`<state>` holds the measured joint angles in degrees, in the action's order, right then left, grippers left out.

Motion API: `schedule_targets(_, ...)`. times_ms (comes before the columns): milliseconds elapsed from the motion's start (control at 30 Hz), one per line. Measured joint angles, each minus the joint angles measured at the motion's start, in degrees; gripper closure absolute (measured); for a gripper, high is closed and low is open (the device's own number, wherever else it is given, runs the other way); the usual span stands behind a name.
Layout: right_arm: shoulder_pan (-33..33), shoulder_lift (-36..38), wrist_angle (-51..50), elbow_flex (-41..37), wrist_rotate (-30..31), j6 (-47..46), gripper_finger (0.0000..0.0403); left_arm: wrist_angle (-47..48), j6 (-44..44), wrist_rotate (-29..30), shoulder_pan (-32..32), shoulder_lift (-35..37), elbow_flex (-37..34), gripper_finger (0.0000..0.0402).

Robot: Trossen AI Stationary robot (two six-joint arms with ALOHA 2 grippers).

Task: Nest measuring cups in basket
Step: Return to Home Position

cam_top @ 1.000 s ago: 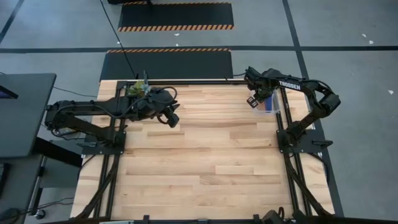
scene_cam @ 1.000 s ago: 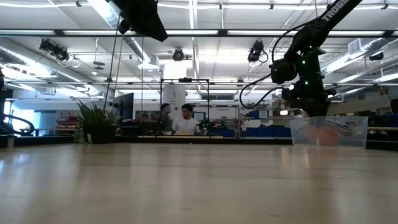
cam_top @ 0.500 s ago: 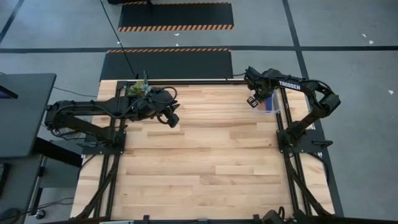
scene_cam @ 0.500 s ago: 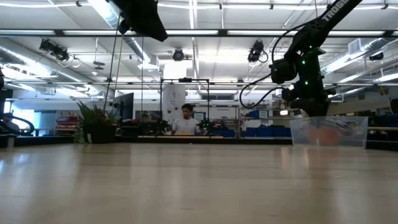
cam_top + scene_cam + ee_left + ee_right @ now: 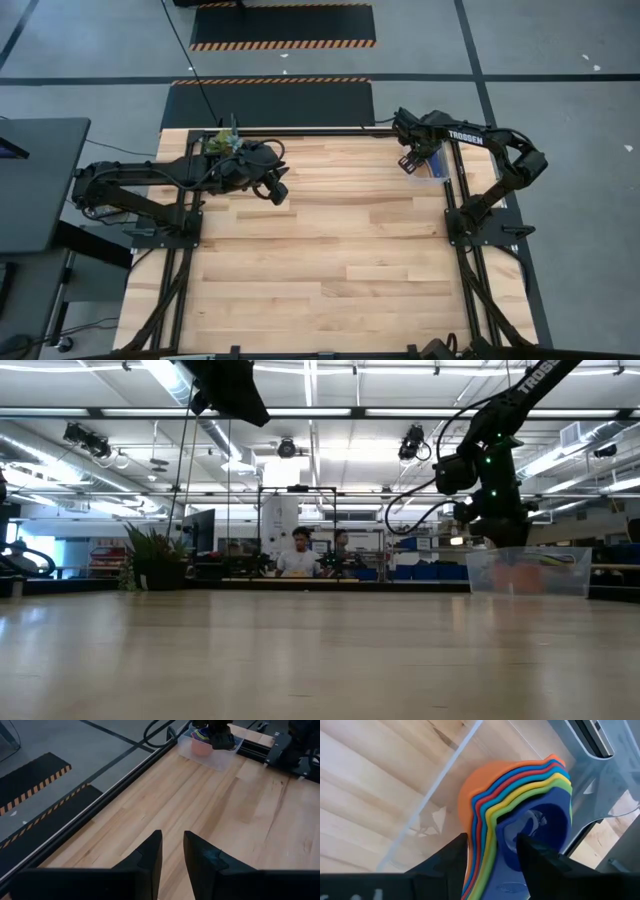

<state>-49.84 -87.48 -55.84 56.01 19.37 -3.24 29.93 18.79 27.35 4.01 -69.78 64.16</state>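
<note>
The cups, nested with orange outermost and dark blue innermost, are sitting inside the bin at the far right corner of the tabletop. The right hand is being held directly above them, fingers moderately apart and gripping nothing, so a straight lift clear of the bin walls is being judged as the move called for. The left hand, narrowly open and empty, is being held well apart over the far left.
</note>
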Motion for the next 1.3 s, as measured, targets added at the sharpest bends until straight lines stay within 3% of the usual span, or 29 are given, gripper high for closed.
schedule_targets(300,0.00,0.00,-3.83,0.96,-1.42,0.41,0.0226,-0.01,0.00,0.00,0.00,0.00,0.00,0.0315)
schedule_targets(700,0.00,0.00,-14.97,13.72,-6.79,-1.16,0.0228,0.00,-0.09,-0.02,0.00,0.00,0.00,0.0315)
schedule_targets(967,1.56,0.45,-34.46,30.26,-17.97,-2.58,0.0228,-0.03,0.00,0.00,0.03,0.93,0.00,0.0315)
schedule_targets(1300,6.12,11.12,-34.14,46.06,-33.56,-5.76,0.0228,4.33,-0.01,-2.08,0.00,8.11,0.00,0.0315)
